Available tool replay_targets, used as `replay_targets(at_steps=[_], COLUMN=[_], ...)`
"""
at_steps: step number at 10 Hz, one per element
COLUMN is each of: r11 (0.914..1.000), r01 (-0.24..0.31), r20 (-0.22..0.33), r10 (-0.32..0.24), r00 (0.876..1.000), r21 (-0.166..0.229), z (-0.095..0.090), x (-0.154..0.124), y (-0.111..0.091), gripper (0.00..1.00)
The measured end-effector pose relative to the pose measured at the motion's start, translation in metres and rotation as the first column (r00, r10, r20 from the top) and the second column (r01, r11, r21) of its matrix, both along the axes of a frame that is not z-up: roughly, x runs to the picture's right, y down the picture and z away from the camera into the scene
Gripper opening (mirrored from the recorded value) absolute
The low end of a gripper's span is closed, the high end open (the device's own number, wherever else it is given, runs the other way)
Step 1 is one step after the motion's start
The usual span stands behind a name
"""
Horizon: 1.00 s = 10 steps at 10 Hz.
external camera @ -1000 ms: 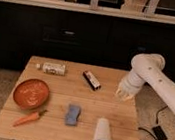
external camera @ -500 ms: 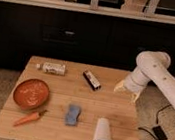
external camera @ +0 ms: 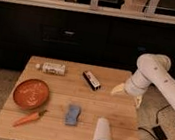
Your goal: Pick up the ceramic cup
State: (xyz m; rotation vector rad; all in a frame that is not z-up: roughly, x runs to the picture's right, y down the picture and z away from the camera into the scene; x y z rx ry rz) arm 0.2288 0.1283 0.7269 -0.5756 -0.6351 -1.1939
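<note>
One white ceramic cup (external camera: 102,133) lies on its side near the table's front edge, just right of blue sponge (external camera: 73,114). Gripper (external camera: 126,91) hangs over the right edge, well apart from cup, seemingly open w/ nothing held.

arm: white, enters from 3 o'clock, elbow bent high | gripper (external camera: 126,91): pale fingers hang at 3 o'clock of frame centre, pointing down toward 8 o'clock

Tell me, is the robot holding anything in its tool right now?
No, nothing is held. The tool hangs over the right edge of the wooden table, apart from the plain white tapered ceramic cup, which lies on its side near the front edge.
</note>
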Motion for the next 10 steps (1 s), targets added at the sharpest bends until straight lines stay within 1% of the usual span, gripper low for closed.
replay_targets(at_steps=[2, 3, 4, 5, 6, 7, 8, 10], r11=[0.9996, 0.9992, 0.9982, 0.997, 0.9956, 0.9939, 0.9925, 0.992], r01=[0.029, 0.041, 0.059, 0.077, 0.093, 0.109, 0.121, 0.125], r20=[0.021, 0.023, 0.031, 0.037, 0.048, 0.062, 0.083, 0.118], r10=[-0.029, -0.04, -0.059, -0.077, -0.093, -0.11, -0.122, -0.126], r00=[0.999, 0.999, 0.998, 0.996, 0.994, 0.992, 0.989, 0.985], r21=[-0.007, -0.006, 0.005, 0.006, 0.015, 0.016, 0.016, 0.018], z=[-0.03, -0.041, -0.056, -0.065, -0.074, -0.079, -0.078, -0.075], x=[-0.002, -0.003, -0.006, -0.009, -0.015, -0.021, -0.03, -0.049], y=[0.044, 0.061, 0.086, 0.106, 0.131, 0.16, 0.184, 0.211], gripper=[0.8, 0.8, 0.8, 0.8, 0.8, 0.8, 0.8, 0.8])
